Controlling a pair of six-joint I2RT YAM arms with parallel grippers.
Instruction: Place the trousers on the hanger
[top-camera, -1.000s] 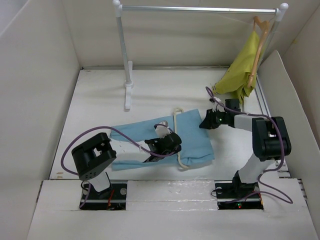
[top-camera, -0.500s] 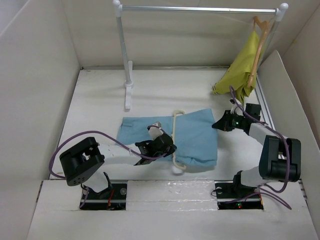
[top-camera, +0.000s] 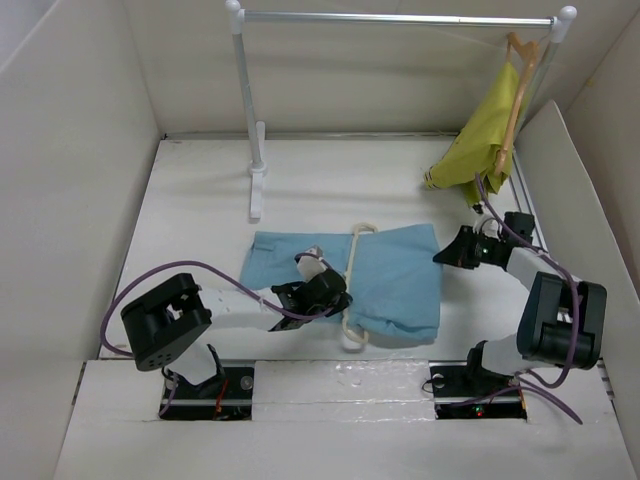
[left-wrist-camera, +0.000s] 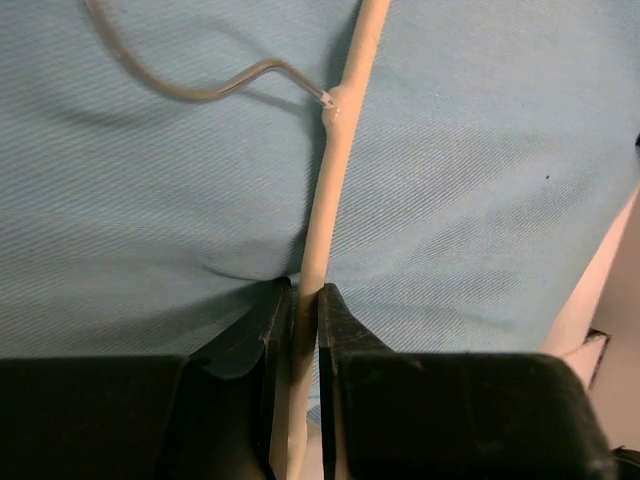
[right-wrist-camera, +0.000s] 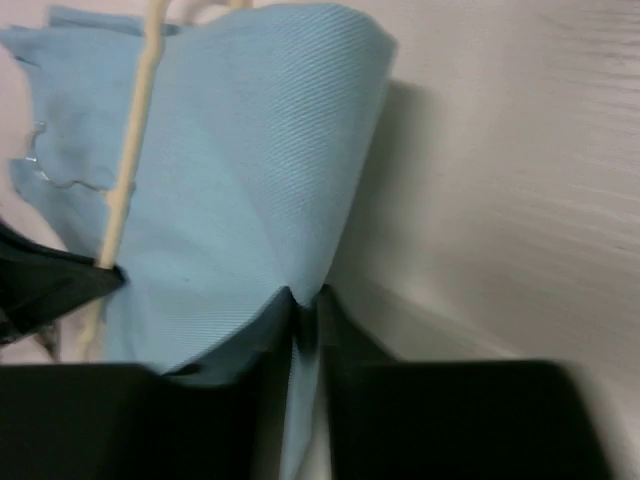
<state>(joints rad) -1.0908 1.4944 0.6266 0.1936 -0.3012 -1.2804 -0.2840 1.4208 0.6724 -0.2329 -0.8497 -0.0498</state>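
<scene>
Trousers (top-camera: 395, 280), edge newly pinched by the right pincer (right-wrist-camera: 305, 305), slid under the hanger (left-wrist-camera: 335, 170) clamped in the left pincer (left-wrist-camera: 305, 300), aiding threading.

soft even light, faint shadows; right wrist view slightly blurred.

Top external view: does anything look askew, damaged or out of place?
Nothing is spilled or damaged. The hanger lies flat across the trousers rather than hanging, its bar clamped in the left claw. The right claw pinches the trousers' right edge, puckering the cloth there.
</scene>
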